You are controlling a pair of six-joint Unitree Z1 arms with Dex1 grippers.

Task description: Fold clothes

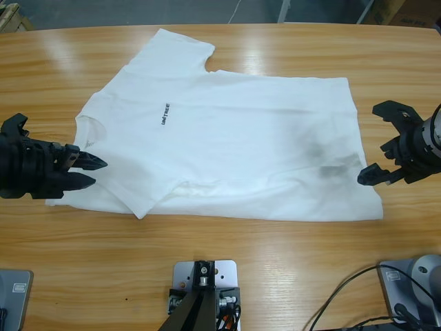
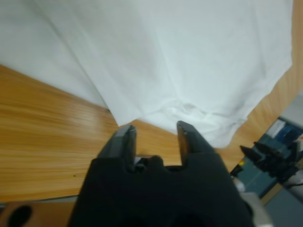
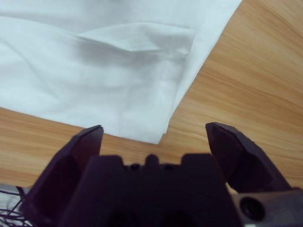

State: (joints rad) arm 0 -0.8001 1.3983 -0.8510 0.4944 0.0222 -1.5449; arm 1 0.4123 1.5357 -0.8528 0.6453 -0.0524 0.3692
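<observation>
Lying flat: T-shirt (image 1: pixel 227 138), lettering unreadable | left tool (image 1: pixel 93 172) part-open, empty | right tool (image 1: pixel 377 141) wide-open, empty

A lab or workshop: long wooden table (image 1: pixel 227 262), bare grey floor (image 1: pixel 138 12), cardboard boxes (image 1: pixel 406 12) stacked behind.

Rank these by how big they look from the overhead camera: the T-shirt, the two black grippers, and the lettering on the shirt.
1. T-shirt, by far.
2. Left gripper and right gripper: alike, each partly cut off at the edge, so I won't rank them.
3. Lettering, tiny.
</observation>
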